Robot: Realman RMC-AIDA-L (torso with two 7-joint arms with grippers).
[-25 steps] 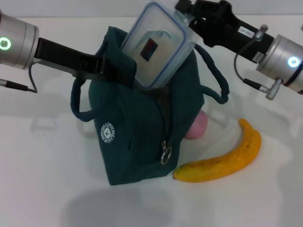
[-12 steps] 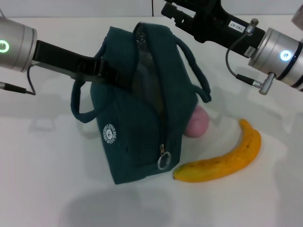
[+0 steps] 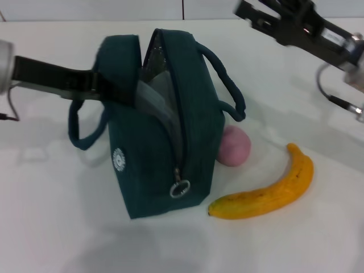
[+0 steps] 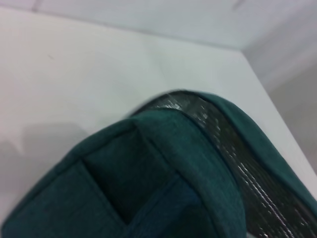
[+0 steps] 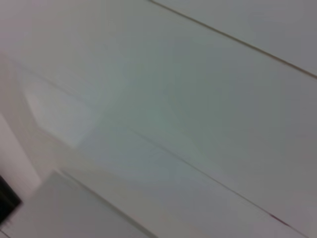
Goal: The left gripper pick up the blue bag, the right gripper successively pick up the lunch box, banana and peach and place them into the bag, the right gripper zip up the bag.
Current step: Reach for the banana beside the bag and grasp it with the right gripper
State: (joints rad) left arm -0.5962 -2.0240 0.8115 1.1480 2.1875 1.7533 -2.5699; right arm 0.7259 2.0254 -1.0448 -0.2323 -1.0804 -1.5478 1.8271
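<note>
Bag upright on the white table [image 3: 45, 227]: the blue bag [image 3: 193, 114] stands with its zipper open, silver foil lining [image 3: 149, 96] showing in the gap, ring zipper pull [image 3: 180, 188] hanging at the near end, round white logo [image 3: 118, 159] on the side facing the camera. One loop handle [image 3: 84, 128] droops on the robot's left side, the other handle [image 3: 227, 91] arches on the right side.

Left gripper [image 3: 116, 91] reaches in from the left and is clamped on the bag's upper left edge beside the opening. Left wrist view shows teal fabric and a strip of foil lining, close up, with the white table and wall beyond.

Right gripper [image 3: 256, 14] is high at the back right, well apart from the bag, nothing visible in it; fingers are cut off at the frame edge, so cannot tell whether apart or together. Right wrist view shows only blank pale surface.

Lunch box not visible anywhere on the table.

Peach [image 3: 234, 146] sits on the table touching the bag's right side. Banana [image 3: 273, 190] lies just in front of and right of the peach, its near tip beside the bag's bottom corner.
</note>
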